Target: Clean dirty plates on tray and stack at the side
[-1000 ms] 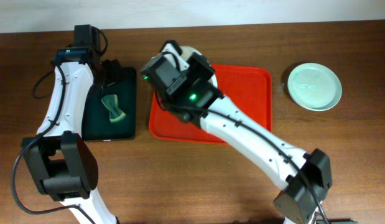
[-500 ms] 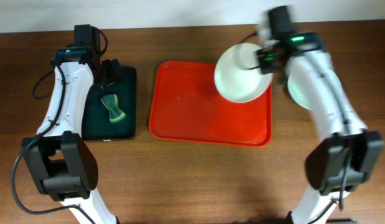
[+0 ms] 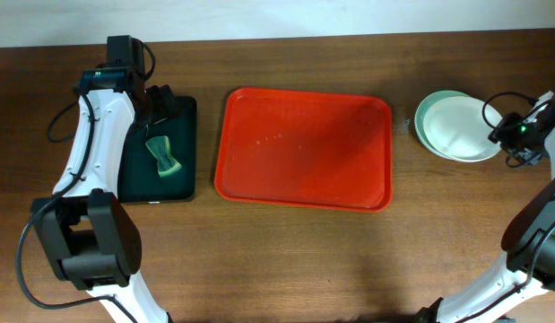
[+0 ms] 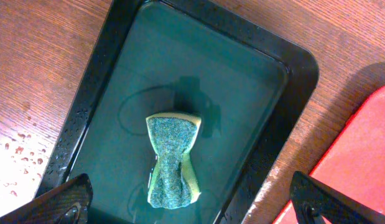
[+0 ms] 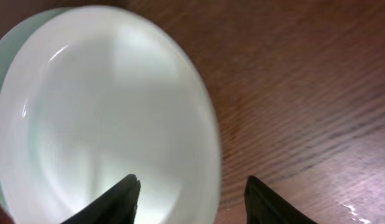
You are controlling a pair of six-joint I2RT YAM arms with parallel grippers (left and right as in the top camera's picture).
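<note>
brown wooden table (image 3: 304,260), listed from its left end. black tray (image 3: 183,184), small and rectangular, lying long side away from the front edge, its teal-tinted floor glossy in the left wrist view, rim (image 4: 292,68) dark. green sponge (image 3: 163,154), pinched at the waist like a bow, flat on that floor near its middle (image 4: 172,155). left gripper (image 3: 156,108) hangs above the black tray, fingers spread wide to either bottom corner of its own view (image 4: 192,205), nothing between them, not touching the sponge. red tray (image 3: 304,144), large, rounded corners, raised rim, at the table's centre, just beside the black tray and apart from it. mint plate (image 3: 424,121), on the bare wood near the red tray's upper right corner. white plate (image 3: 461,130), lying on the mint plate, shifted a little to the right so a mint crescent (image 5: 5,56) shows at the left. right gripper (image 3: 515,133) at the white plate's (image 5: 105,124) right edge, fingers parted (image 5: 195,199), the rim lying between them unclamped.
</note>
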